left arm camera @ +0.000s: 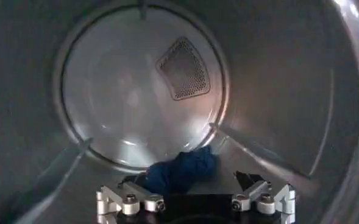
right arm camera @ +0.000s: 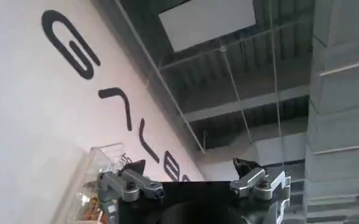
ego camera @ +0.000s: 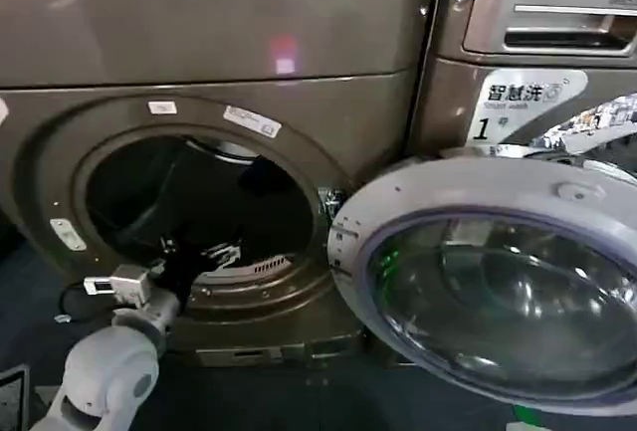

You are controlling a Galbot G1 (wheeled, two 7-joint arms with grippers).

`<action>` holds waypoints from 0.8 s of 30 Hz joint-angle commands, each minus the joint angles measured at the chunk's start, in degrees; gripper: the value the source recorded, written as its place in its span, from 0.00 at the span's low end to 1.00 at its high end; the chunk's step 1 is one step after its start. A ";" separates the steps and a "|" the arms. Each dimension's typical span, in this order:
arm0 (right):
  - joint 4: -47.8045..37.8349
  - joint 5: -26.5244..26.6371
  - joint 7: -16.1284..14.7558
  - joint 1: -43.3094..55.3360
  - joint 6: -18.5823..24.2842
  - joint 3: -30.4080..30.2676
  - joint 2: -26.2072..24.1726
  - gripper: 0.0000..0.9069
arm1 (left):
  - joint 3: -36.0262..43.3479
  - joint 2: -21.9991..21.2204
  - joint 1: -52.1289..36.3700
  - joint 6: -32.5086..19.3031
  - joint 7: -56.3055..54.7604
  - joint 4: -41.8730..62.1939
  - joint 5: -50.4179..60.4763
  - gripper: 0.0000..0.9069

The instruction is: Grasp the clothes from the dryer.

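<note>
Blue clothes (left arm camera: 182,172) lie bunched on the drum floor, near the rear wall's lower rim, just ahead of the left gripper (left arm camera: 194,198), whose fingers are spread with nothing between them. Likely soft, light and limp, the bundle should pinch best at its raised middle fold. Around it, the dryer (ego camera: 119,33) stands with its door (ego camera: 488,282) swung wide. Parked away, the right gripper (right arm camera: 194,182) points ceilingward, fingers apart.

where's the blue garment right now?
In the left wrist view, the blue garment lies on the drum floor by the rear wall, just ahead of the open left gripper.
</note>
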 commanded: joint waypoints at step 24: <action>0.44 -0.58 1.21 -0.74 -0.86 1.06 0.04 1.00 | 1.06 -0.11 -1.71 -0.43 0.04 1.45 0.16 1.00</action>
